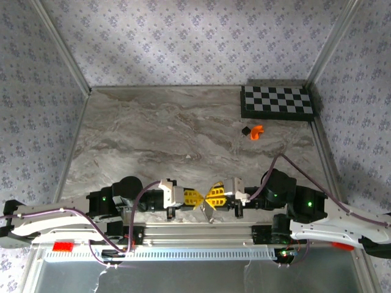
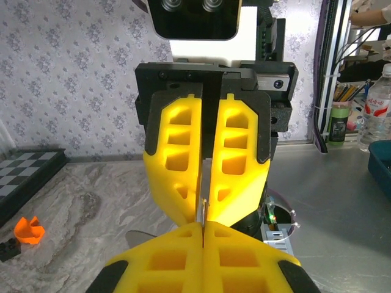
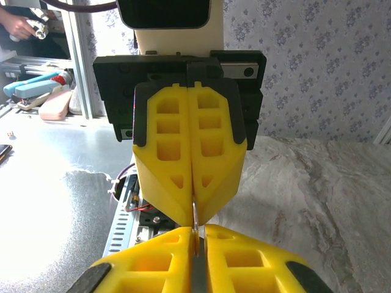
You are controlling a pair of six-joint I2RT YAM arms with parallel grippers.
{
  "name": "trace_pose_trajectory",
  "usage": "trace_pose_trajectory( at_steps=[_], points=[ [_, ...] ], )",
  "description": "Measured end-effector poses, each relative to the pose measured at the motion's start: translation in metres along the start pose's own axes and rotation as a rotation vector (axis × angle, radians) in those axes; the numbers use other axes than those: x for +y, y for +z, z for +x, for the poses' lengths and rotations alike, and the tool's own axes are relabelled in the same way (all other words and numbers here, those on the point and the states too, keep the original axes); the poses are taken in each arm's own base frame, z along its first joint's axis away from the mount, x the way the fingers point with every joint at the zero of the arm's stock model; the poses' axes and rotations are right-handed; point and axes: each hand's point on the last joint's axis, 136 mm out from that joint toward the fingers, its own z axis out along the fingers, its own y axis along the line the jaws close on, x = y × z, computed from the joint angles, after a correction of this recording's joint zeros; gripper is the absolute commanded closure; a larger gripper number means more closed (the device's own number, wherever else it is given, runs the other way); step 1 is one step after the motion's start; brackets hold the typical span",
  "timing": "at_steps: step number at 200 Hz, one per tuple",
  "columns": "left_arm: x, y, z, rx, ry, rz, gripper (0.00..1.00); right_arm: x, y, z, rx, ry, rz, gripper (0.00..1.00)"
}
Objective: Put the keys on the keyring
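The task's thing in play is a thin silvery metal piece (image 2: 202,215). It is seen edge-on as a bright sliver where the two sets of yellow ribbed fingers meet, above the near edge of the grey marbled worktop (image 1: 153,140). It is too slim from this angle to tell whether it is one of the keys or the loop of the keyring.

The left hand (image 1: 194,197) is clenched on it: its pads press flat together and the sliver pokes out from their tips. The right hand (image 1: 214,194) faces it tip to tip, its jaws almost together around the same sliver. A narrow slit remains, and I cannot tell whether its pads bear on the metal.

By my judgement the piece is very light, stiff and slick, so it can twist or slip out of a loose pinch. It is best taken on its flat faces. A key should be held by its head with the hole left free. A ring should be held away from its split end, so the coil can be pried.

Far off on the worktop lie a small orange plastic piece (image 1: 256,131), a small black block (image 1: 246,130) and a black-and-white chequered board (image 1: 278,102).

No writing can be read. The label on the clear bottle (image 2: 379,107) beyond the worktop is too small to make out.
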Motion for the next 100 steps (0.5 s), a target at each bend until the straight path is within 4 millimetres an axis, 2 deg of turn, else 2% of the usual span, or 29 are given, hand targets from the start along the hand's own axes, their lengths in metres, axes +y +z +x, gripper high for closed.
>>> trace_pose_trajectory(
  at_steps=[18,41,69,100],
  points=[
    [0.001,0.000,-0.001,-0.006,0.000,-0.003,1.00,0.000,0.000,0.000,-0.002,0.000,-0.001,1.00],
    [0.002,0.000,-0.002,-0.007,-0.003,-0.009,1.00,0.000,0.000,-0.001,-0.005,0.003,0.001,1.00],
    [0.004,0.000,-0.001,-0.002,-0.005,-0.024,0.82,-0.002,0.001,0.001,0.004,-0.003,0.010,1.00],
    [0.008,-0.004,0.005,0.023,0.003,-0.050,0.73,-0.005,0.003,0.014,0.078,-0.024,0.018,1.00]
  ],
)
